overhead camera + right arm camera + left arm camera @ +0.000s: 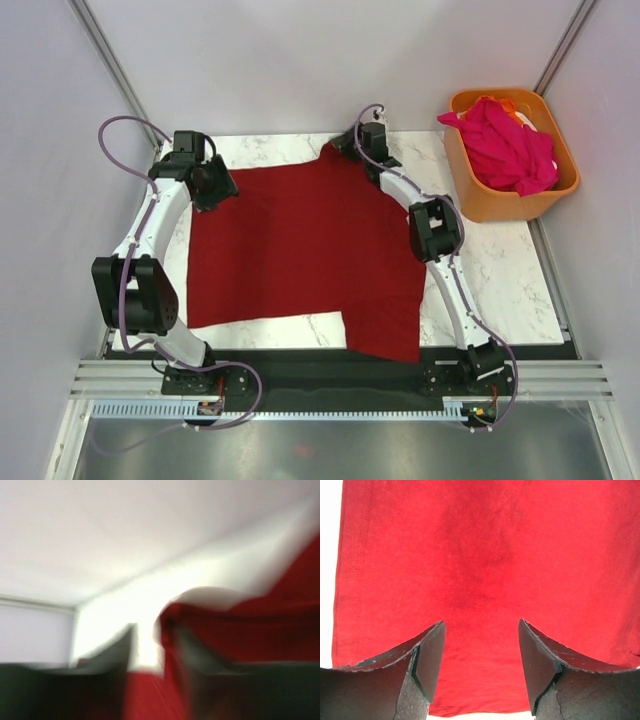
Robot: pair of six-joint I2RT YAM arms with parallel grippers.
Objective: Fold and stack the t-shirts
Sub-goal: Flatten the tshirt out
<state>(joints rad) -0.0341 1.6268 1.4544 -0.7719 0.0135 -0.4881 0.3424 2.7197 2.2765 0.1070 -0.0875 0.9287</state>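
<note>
A dark crimson t-shirt (300, 250) lies spread flat on the marble table (500, 280), with one part hanging over the near edge. My left gripper (218, 190) is over its far left corner. In the left wrist view the gripper (480, 622) is open and empty just above the red cloth (485, 555). My right gripper (352, 152) is at the shirt's far right corner, where the cloth peaks up. The right wrist view is heavily blurred, with red cloth (280, 620) bunched by the gripper (152, 630). A magenta pink t-shirt (510, 150) lies crumpled in the tub.
An orange plastic tub (565, 185) stands at the table's back right corner. Grey walls close in the left, back and right sides. A black strip and metal rail run along the near edge by the arm bases.
</note>
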